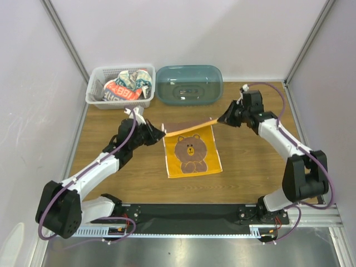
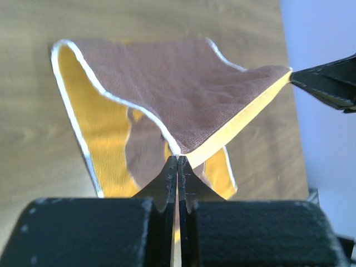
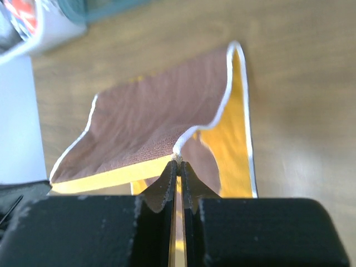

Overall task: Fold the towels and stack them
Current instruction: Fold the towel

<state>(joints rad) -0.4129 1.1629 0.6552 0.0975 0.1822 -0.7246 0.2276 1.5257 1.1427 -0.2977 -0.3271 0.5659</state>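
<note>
The towel (image 1: pixel 193 153) lies on the table (image 1: pixel 250 161) between my arms, its far edge raised. My left gripper (image 1: pixel 162 132) holds its far-left corner and my right gripper (image 1: pixel 218 119) its far-right corner. Behind it, the basket (image 1: pixel 119 102) stands just left of the tub (image 1: pixel 214 78). Bundled towels (image 1: pixel 129 84) lie in the basket.

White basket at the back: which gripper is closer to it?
Left. The left gripper is just in front of the basket, pinching a corner of the towel; the right gripper pinches the other corner farther right, in front of the tub.
</note>
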